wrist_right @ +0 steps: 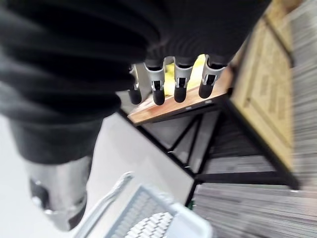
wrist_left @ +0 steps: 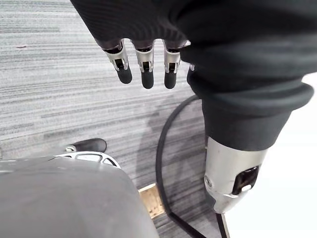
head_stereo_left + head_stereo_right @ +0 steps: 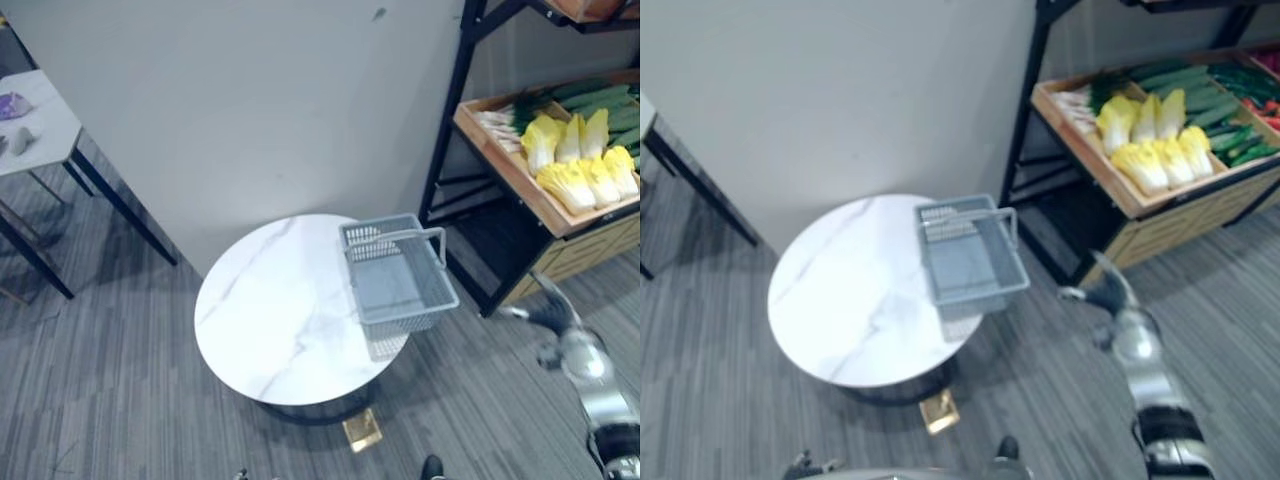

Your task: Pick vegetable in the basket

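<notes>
An empty grey plastic basket (image 3: 392,283) with a bail handle stands on the right edge of a round white marble table (image 3: 270,320). Yellow-white cabbages (image 3: 580,165) lie in a wooden crate (image 3: 520,180) on the shelf at the right, with green cucumbers (image 3: 605,105) behind them. My right hand (image 3: 548,315) is raised at the right, between the basket and the crate, touching neither. In the right wrist view its fingers (image 1: 181,87) are straight and hold nothing, with the basket (image 1: 148,220) below them. My left hand (image 2: 147,74) hangs over the carpet with straight, empty fingers.
The black metal shelf frame (image 3: 450,110) stands just right of the table, close to the basket. A grey wall runs behind the table. Another small white table (image 3: 35,125) with dark legs stands at the far left. Grey carpet surrounds everything.
</notes>
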Robot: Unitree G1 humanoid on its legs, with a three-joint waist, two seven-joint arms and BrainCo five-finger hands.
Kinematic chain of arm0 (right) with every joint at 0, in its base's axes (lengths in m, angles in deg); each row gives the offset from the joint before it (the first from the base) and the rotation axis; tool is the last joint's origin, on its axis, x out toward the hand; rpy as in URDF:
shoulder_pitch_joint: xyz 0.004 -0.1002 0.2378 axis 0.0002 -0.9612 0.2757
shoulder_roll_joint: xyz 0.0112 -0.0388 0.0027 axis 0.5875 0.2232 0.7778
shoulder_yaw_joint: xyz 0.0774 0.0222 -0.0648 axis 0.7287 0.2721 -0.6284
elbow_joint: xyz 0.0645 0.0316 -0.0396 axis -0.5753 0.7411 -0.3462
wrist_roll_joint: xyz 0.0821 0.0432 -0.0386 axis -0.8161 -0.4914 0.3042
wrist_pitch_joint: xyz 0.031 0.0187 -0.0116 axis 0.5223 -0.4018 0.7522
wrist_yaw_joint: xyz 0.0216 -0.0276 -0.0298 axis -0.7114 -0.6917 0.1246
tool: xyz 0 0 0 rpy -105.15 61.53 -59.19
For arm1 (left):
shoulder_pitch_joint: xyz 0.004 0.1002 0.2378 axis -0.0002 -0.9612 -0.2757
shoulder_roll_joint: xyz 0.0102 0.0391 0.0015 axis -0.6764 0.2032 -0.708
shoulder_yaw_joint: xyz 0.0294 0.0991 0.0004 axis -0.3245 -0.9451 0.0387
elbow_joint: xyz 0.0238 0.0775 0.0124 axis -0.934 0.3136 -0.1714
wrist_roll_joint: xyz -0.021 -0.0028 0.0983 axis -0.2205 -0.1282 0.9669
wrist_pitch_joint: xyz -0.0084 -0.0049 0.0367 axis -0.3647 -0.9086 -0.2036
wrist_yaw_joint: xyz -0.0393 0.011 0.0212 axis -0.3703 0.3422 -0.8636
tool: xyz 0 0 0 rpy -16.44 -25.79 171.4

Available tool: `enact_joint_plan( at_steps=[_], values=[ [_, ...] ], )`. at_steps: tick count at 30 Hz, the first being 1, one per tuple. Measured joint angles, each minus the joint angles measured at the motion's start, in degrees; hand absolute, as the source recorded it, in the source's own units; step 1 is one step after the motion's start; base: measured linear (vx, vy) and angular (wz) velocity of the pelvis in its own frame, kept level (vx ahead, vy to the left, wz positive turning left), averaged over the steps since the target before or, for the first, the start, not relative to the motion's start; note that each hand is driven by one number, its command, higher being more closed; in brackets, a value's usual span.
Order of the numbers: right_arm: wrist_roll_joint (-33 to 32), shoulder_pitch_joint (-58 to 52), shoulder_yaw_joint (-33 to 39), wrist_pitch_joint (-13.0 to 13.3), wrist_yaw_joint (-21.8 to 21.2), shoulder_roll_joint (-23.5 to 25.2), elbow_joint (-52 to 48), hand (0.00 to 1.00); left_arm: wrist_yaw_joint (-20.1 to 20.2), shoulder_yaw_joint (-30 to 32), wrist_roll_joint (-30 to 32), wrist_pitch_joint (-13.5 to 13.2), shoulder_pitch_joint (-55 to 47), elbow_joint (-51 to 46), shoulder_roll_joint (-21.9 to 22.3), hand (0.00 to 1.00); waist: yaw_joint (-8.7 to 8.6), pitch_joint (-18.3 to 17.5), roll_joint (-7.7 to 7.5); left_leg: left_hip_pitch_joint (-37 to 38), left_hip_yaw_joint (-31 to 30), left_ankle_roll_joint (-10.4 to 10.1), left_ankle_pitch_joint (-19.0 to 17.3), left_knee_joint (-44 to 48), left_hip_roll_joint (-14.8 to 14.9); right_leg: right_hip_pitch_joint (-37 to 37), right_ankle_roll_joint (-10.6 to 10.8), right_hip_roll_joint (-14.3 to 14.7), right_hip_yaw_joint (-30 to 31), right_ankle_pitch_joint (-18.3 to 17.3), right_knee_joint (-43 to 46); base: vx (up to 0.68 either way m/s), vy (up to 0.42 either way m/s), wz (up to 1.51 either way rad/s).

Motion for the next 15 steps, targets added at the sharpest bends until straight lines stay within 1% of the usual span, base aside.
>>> enact_joint_plan(
  at_steps=[1, 3, 5, 6, 7, 8, 9, 10, 11, 13, 15],
  values=[
    [0.0, 2.7, -3.2, 0.1, 0.0, 0.0, -0.2, 0.00, 0.0, 0.0, 0.0, 0.0, 0.0, -0.7, -0.1, 0.00, 0.73, -0.1, -0.38, -0.1, -0.2, 0.0, 0.0, 0.0, -0.1, -0.1, 0.0, -0.1, -0.2, 0.0, 0.0, 0.00, 0.010, 0.13],
    [2.3, 9.5, -9.9, 0.2, -0.2, 0.1, 0.0, 0.00, 0.0, 0.0, -0.1, 0.0, 0.2, -1.8, -0.1, 0.00, 2.27, 0.2, -1.02, -0.7, -1.0, 0.3, 0.2, 0.0, -0.3, -0.3, -0.1, -0.3, -0.9, 0.1, 0.0, 0.00, 0.012, 0.20],
    [3.4, 14.5, -13.5, 0.3, -0.2, 0.2, 1.1, 0.00, -0.1, 0.1, -0.3, 0.0, 0.1, -2.4, -0.1, 0.00, 2.70, 0.4, -1.33, -1.9, -2.3, 0.5, 0.5, 0.2, -0.7, -0.5, -0.1, -0.8, -2.2, 0.1, 0.0, -0.02, 0.011, 0.36],
    [4.4, 20.2, -16.2, 0.5, -0.3, 0.2, 3.6, 0.00, -0.1, 0.2, -0.5, 0.0, 0.2, -3.3, -0.1, 0.00, 3.47, 0.8, -1.63, -3.3, -3.6, 0.9, 1.1, 0.1, -1.1, -1.3, -0.5, -1.2, -3.2, 0.6, 0.0, -0.03, 0.010, 0.37],
    [4.4, 22.5, -17.2, 0.5, -0.3, 0.2, 5.1, 0.00, -0.2, 0.3, -0.5, 0.0, 0.2, -3.8, -0.1, 0.00, 3.93, 1.1, -1.83, -3.8, -3.9, 1.0, 1.4, 0.1, -1.3, -1.6, -0.5, -1.4, -3.4, 0.8, 0.0, -0.05, 0.012, 0.42],
    [4.6, 26.7, -18.7, 0.5, -0.3, 0.2, 8.0, 0.00, -0.3, 0.8, -0.7, -0.1, 0.3, -4.0, -0.2, 0.00, 4.75, 1.7, -2.33, -4.8, -5.0, 1.2, 1.8, 0.2, -1.6, -1.9, -0.4, -1.7, -4.1, 1.0, 0.0, -0.06, 0.012, 0.36],
    [5.9, 30.4, -19.7, 0.4, -0.3, 0.3, 10.5, 0.00, -0.6, 1.1, -0.9, -0.1, 0.8, -4.0, -0.3, 0.00, 5.66, 2.8, -2.86, -5.3, -5.7, 1.4, 2.2, 0.2, -1.9, -1.9, -0.8, -2.0, -4.9, 1.3, 0.0, -0.07, 0.010, 0.34],
    [6.6, 32.3, -20.1, 0.3, -0.3, 0.6, 11.8, 0.00, -0.8, 1.2, -1.0, 0.0, 1.0, -3.8, -0.4, 0.00, 6.16, 3.5, -3.08, -5.5, -6.0, 1.5, 2.2, 0.3, -1.8, -1.9, -0.9, -2.0, -4.9, 1.5, 0.0, -0.07, 0.008, 0.29],
    [6.7, 36.0, -21.1, 0.1, -0.3, 1.5, 14.4, 0.00, -1.2, 1.3, -1.1, 0.1, 1.3, -3.8, -0.5, 0.00, 7.10, 4.6, -3.69, -6.4, -6.6, 1.6, 2.4, 0.7, -1.9, -2.2, -1.1, -2.1, -5.0, 1.8, 0.0, -0.07, 0.007, 0.17],
    [8.5, 40.7, -21.8, 0.0, -0.3, 2.3, 18.0, 0.00, -1.3, 1.7, -1.2, 0.1, 2.2, -3.8, -1.0, 0.00, 8.06, 6.5, -4.55, -8.1, -7.7, 1.7, 2.6, 1.5, -2.1, -2.8, -1.1, -2.4, -5.6, 1.9, 0.2, -0.11, -0.002, 0.31],
    [8.9, 43.9, -21.8, -0.2, 0.0, 2.4, 20.9, 0.00, -1.4, 2.0, -1.3, 0.3, 3.3, -3.8, -0.8, 0.00, 8.78, 8.1, -4.49, -9.6, -9.2, 1.9, 3.3, 1.7, -2.2, -3.8, -1.1, -2.8, -6.8, 1.9, 1.2, -0.08, -0.006, 0.41]
  ],
)
